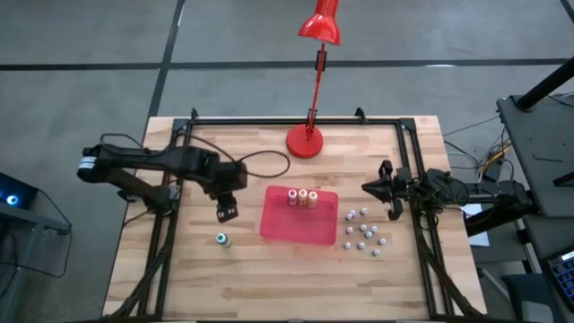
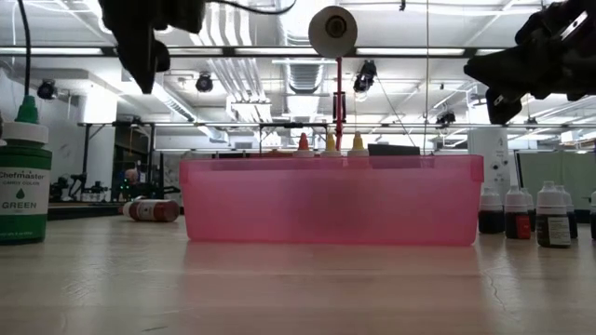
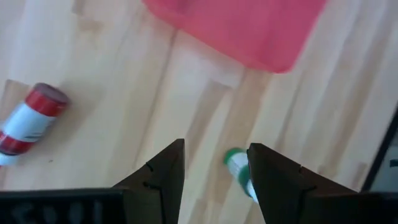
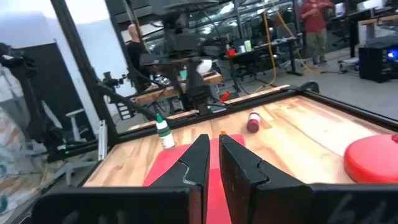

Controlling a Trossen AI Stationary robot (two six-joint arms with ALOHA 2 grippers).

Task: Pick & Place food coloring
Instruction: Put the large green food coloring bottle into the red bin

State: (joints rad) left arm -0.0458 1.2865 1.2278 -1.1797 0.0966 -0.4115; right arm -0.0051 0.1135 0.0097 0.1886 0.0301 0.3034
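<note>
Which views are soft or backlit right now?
Low view: backlit by ceiling strip lights, both arms read as silhouettes; green-capped bottle and red tray sharp. Left wrist view: soft overall, left gripper fingers dark. Right wrist view: background people blurred.

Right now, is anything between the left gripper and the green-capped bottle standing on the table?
No. The high view shows only bare wood between the left gripper and the green-capped bottle; the left wrist view shows the open fingers above it.

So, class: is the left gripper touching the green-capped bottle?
Apart. The low view shows the left gripper raised well above the standing green-capped bottle.
</note>
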